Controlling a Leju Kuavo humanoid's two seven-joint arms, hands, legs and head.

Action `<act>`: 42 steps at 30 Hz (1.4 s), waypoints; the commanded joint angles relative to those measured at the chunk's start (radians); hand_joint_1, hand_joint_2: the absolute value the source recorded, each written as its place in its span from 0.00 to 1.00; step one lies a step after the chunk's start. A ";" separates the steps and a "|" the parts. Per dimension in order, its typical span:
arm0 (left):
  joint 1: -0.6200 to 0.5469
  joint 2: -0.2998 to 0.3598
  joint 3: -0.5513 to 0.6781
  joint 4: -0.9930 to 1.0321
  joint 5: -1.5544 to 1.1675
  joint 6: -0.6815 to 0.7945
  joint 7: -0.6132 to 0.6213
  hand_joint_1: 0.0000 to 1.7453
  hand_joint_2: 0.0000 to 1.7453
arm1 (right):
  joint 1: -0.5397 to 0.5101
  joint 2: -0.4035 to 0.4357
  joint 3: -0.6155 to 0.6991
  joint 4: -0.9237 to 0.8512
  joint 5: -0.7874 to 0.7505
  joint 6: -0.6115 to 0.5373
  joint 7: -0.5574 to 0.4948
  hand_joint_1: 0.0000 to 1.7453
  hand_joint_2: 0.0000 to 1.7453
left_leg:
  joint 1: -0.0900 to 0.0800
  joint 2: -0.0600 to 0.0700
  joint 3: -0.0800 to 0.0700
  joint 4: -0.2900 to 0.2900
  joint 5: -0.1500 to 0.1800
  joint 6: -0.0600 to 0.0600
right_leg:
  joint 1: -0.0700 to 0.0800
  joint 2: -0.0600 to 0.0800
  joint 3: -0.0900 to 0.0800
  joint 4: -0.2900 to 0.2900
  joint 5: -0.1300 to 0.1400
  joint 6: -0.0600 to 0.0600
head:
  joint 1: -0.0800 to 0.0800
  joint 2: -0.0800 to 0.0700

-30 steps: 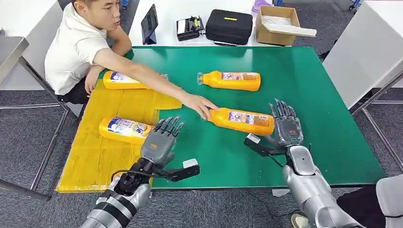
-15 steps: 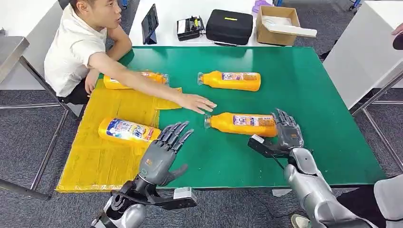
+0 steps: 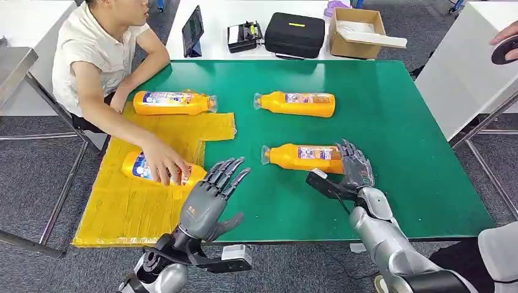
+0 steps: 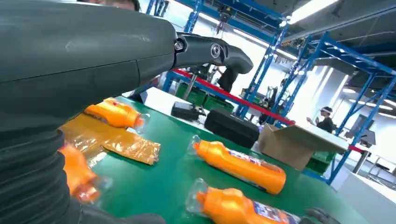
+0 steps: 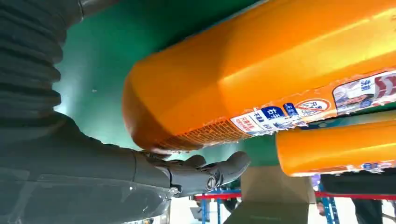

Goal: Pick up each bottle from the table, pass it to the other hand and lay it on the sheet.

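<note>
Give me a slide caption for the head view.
Right hand reaches a bottle on the green table; left hand open.

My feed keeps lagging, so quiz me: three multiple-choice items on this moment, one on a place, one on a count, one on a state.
1. Where does the person's hand rest?
A. on the near bottle on the yellow sheet
B. on the cardboard box
C. on the tablet

2. How many orange bottles lie on the bare green table?
A. one
B. two
C. four

3. How is the left hand?
A. open, holding nothing
B. gripping a bottle
C. pressed flat on the sheet

Answers: 1 A, the fingers cover that bottle. 2 B, the other two are on the sheet. 3 A, its fingers are spread and empty.
</note>
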 commanded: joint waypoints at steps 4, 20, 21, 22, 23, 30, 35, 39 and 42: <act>-0.034 0.005 -0.036 0.059 0.014 -0.009 -0.001 0.00 1.00 | -0.082 0.028 0.045 0.107 0.026 0.031 0.042 0.00 1.00 | 0.000 0.003 0.002 0.000 -0.001 0.000 | 0.001 0.001 0.001 0.000 0.000 -0.003 | 0.000 0.000; -0.060 0.002 -0.045 0.107 0.058 0.009 -0.020 0.00 1.00 | -0.131 -0.010 0.075 0.193 0.043 0.278 0.165 0.00 1.00 | 0.000 0.002 0.003 0.000 -0.001 0.000 | 0.001 0.000 0.002 -0.001 -0.001 -0.003 | 0.000 0.000; -0.064 0.001 -0.046 0.112 0.065 0.009 -0.024 0.00 1.00 | -0.130 -0.009 0.057 0.199 0.024 0.290 0.160 0.10 1.00 | 0.001 0.002 0.004 0.001 -0.001 0.000 | 0.002 0.000 0.004 -0.001 -0.001 -0.004 | 0.000 0.000; -0.071 0.001 -0.048 0.119 0.073 0.007 -0.031 0.00 1.00 | -0.130 -0.016 0.062 0.209 0.026 0.306 0.150 0.89 1.00 | 0.001 0.001 0.004 0.000 -0.001 0.000 | 0.002 -0.001 0.004 -0.001 -0.001 -0.003 | 0.000 0.000; -0.077 0.000 -0.050 0.126 0.079 0.006 -0.034 0.00 1.00 | -0.130 -0.017 0.066 0.217 0.030 0.321 0.151 1.00 1.00 | 0.001 0.000 0.004 0.000 0.000 0.000 | 0.001 -0.003 0.004 -0.001 0.000 -0.003 | 0.000 0.000; -0.094 0.006 -0.065 0.141 0.098 0.009 -0.048 0.00 1.00 | -0.110 -0.024 0.096 0.224 0.051 0.388 0.150 1.00 1.00 | 0.002 0.000 0.008 -0.001 0.000 0.000 | 0.002 -0.002 0.008 -0.003 0.001 -0.004 | 0.000 0.000; -0.097 0.007 -0.070 0.145 0.104 0.009 -0.054 0.00 1.00 | -0.111 -0.020 0.103 0.221 0.056 0.376 0.145 1.00 1.00 | 0.002 -0.001 0.011 -0.001 0.000 0.000 | 0.002 -0.002 0.010 -0.003 0.001 -0.003 | 0.000 0.000; -0.096 0.007 -0.069 0.143 0.105 0.010 -0.055 0.00 1.00 | -0.110 -0.020 0.108 0.224 0.061 0.377 0.150 1.00 1.00 | 0.002 0.000 0.011 -0.001 0.000 0.000 | 0.003 -0.003 0.011 -0.003 0.001 -0.004 | 0.000 0.000; -0.096 0.007 -0.069 0.145 0.111 0.014 -0.062 0.00 1.00 | -0.098 -0.015 0.106 0.223 0.055 0.381 0.133 1.00 1.00 | 0.002 0.000 0.011 -0.001 0.000 0.000 | 0.002 -0.002 0.010 -0.003 0.001 -0.003 | 0.000 0.000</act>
